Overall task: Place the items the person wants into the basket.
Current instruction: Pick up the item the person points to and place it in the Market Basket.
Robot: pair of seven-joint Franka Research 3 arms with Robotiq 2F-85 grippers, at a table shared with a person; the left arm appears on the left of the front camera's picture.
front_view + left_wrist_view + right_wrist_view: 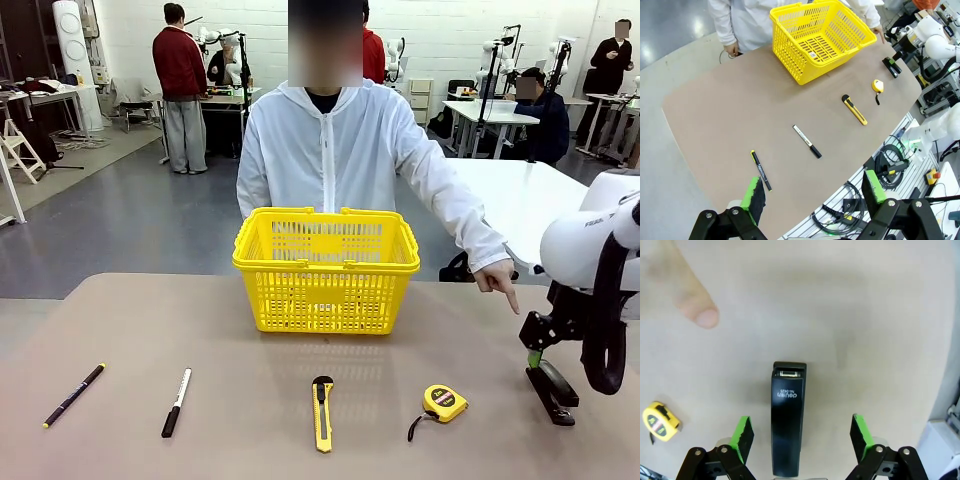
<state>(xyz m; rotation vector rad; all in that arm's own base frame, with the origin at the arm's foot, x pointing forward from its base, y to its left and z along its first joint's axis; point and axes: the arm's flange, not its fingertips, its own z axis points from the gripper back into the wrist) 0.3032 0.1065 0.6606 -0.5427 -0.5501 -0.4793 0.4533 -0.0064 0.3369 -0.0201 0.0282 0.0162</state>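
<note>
**Both grippers spread wide, nothing in either**

Your right gripper point(801, 426) hangs low over the table point(250, 345) with its jaws as far apart as they go, and it grips nothing. A black stapler point(787, 420) lies lengthwise between its two green pads, clear of both. The front view is too cramped to say whether the fingertips touch the tabletop.

The tape measure point(660, 421) sits just outside the finger on the wrist picture's left, apart from the stapler, with its black strap trailing from its case. Ahead of that same finger, the person's hand point(495, 275) points its index finger down at the table, past the stapler's far end and off to the tape measure's side.

Your left gripper point(813, 192) is also fully open and empty, held high above the table's near edge. The pen point(761, 170) lies just ahead of the finger on its wrist picture's left. Beyond the pen come the marker point(807, 142) and then the utility knife point(854, 109), in a row that runs away from the gripper towards the tape measure.

The basket point(325, 298) stands upright well ahead of both grippers, directly in front of the person, handles folded down.
</note>
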